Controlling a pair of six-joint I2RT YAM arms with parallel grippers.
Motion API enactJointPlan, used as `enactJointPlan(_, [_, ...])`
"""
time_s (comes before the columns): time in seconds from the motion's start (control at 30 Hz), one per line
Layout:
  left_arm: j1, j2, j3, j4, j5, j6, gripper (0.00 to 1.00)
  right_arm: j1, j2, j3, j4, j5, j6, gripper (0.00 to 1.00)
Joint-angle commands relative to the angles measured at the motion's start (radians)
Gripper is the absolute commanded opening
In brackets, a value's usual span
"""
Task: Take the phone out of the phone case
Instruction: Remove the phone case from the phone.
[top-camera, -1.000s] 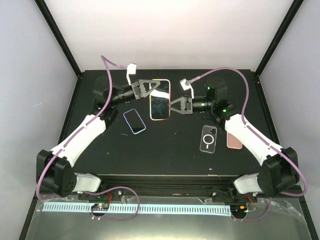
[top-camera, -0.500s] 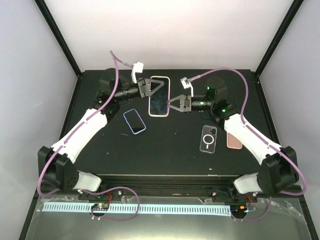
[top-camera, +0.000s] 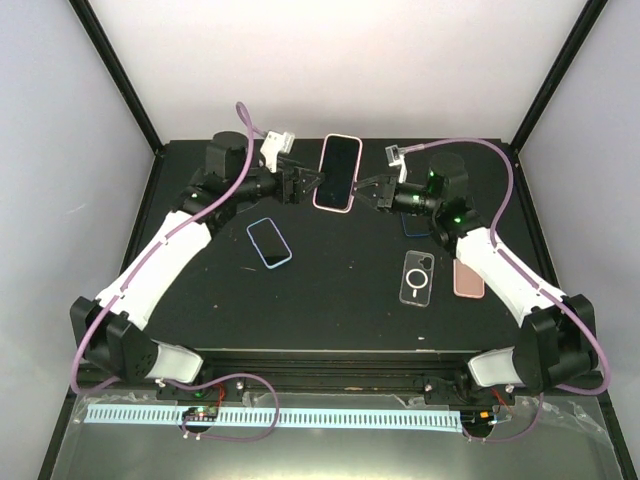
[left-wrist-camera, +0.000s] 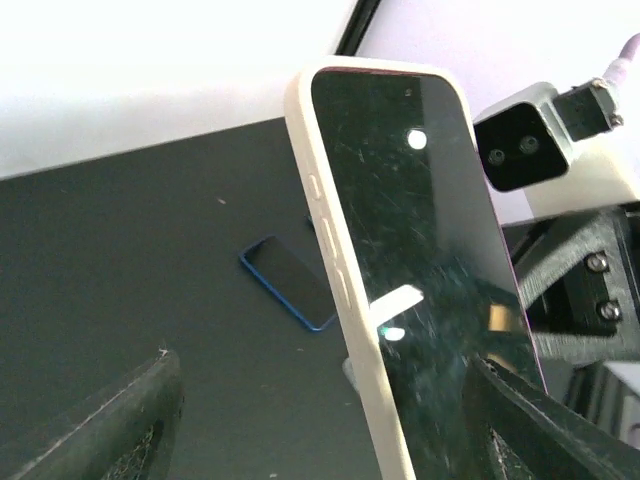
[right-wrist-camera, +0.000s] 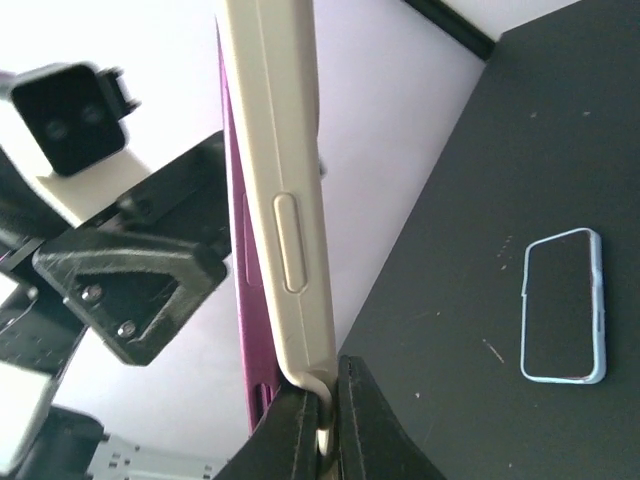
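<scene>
Jaws differ from side to side. The right gripper (top-camera: 372, 190) is pinched tight on the long side edge of the cream case (right-wrist-camera: 285, 200). The left gripper (top-camera: 305, 182) stands wide apart, its fingers (left-wrist-camera: 110, 420) on either side of the phone (left-wrist-camera: 420, 290) with no hold on it that I can see. Above the far middle of the black table (top-camera: 340, 320), the phone sits in its case, lifted clear and tilted between the two grippers.

To do this step well, I judge the right grip should stay on the case rim alone, off the glass, so the case can flex. The left should then close on one corner of the case and peel it back slowly rather than tug. Once freed, the phone could slip and fall to the table.

Lower down lie a blue-cased phone (top-camera: 269, 243) and a clear case (top-camera: 417, 277), both well apart from the work.

I cannot tell whether the left fingers touch the case, or whether any corner is already loose. The back of the case is mostly hidden. A pink thing (top-camera: 467, 280) is half covered by the right arm, and it could be a phone or a case.
</scene>
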Motion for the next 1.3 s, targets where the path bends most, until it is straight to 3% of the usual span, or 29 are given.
enactJointPlan(0.0, [-0.008, -0.059, 0.074, -0.11, -0.109, 0.225, 0.77, -0.034, -0.014, -0.023, 0.095, 0.059, 0.084, 0.01])
enactJointPlan(0.1, [-0.065, -0.084, 0.084, -0.161, -0.183, 0.37, 0.76, -0.053, -0.003, -0.028, 0.097, 0.069, 0.101, 0.01])
enactJointPlan(0.2, [-0.199, -0.098, 0.085, -0.209, -0.335, 0.558, 0.76, -0.058, 0.0, -0.026, 0.075, 0.088, 0.112, 0.01])
enactJointPlan(0.43, [-0.421, -0.067, 0.047, -0.158, -0.642, 0.862, 0.75, -0.059, 0.009, -0.053, 0.09, 0.105, 0.169, 0.01])
enactJointPlan(0.73, [-0.537, 0.009, 0.067, -0.09, -0.815, 0.971, 0.74, -0.059, -0.016, -0.067, 0.102, 0.107, 0.186, 0.01])
enactJointPlan(1.27, [-0.546, 0.075, 0.023, 0.045, -1.013, 1.102, 0.71, -0.058, -0.052, -0.108, 0.145, 0.09, 0.246, 0.01])
